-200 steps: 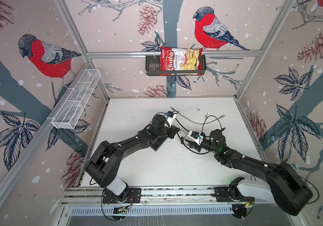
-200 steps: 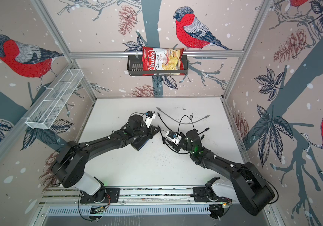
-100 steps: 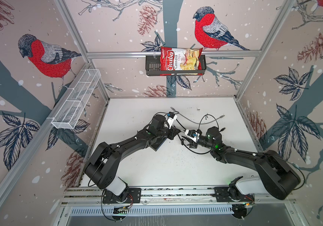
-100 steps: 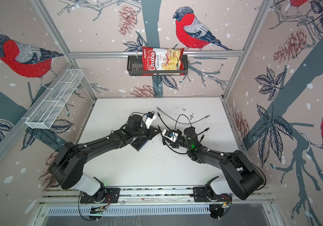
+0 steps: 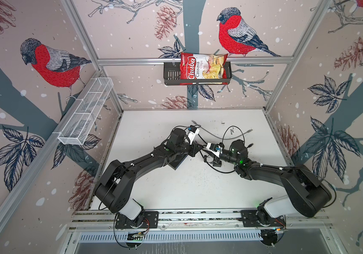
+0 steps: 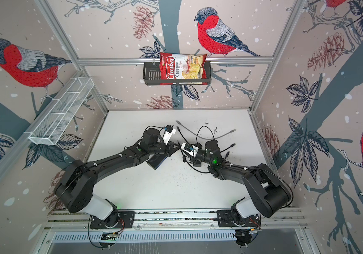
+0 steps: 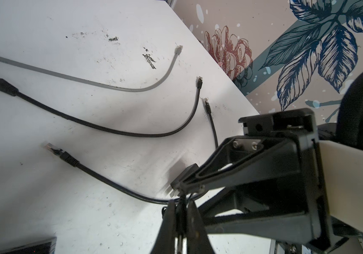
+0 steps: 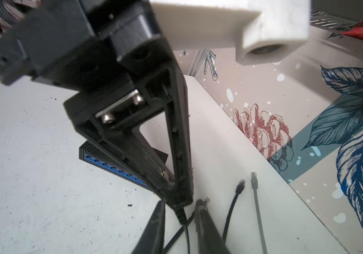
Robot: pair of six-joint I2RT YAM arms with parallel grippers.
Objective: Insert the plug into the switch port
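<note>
My left gripper is shut on a black cable just behind its plug. Its fingers reach down between the tips of my right gripper, which stands open around the cable's boot with a gap on each side. In both top views the two grippers meet tip to tip at mid-table, left and right. The switch is a flat black box with a row of blue ports. It lies under the left arm.
A grey cable and two more black cables lie loose on the white table towards the back right. A small black adapter sits beside the right wrist. The right wall is close.
The right arm has swung left and forward until its gripper meets the left gripper, and its jaws have narrowed. The left arm and the cable it holds have stayed put.
</note>
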